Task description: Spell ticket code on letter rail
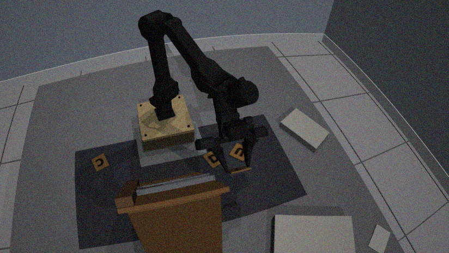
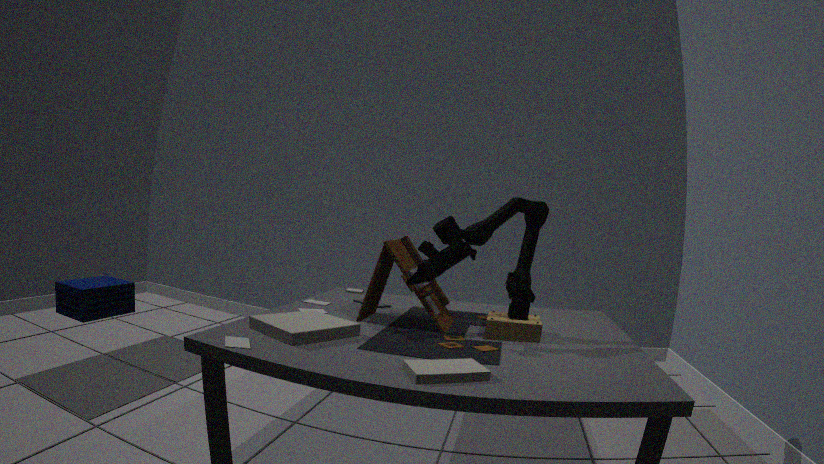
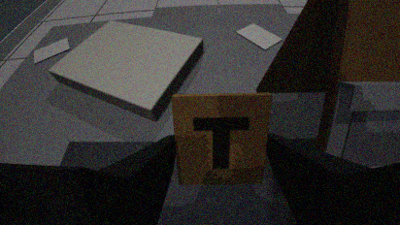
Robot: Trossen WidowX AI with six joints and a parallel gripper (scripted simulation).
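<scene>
You've got the T tile (image 1: 241,170) (image 3: 221,141) pinched in the fingers (image 1: 240,169) (image 2: 412,280), part-way open on its sides, held up just beside the board (image 1: 175,213) (image 2: 375,282) (image 3: 374,39). Looks like you're lining up for the rail. Next I'd square it to the open end, then slide gently. Can't read the ticket from here, so double-check the order.

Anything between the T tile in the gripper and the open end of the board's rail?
Nothing visible stands in the gap. The gripper holds the T tile just off the side of the board. I can't confirm which rail end is open.
</scene>
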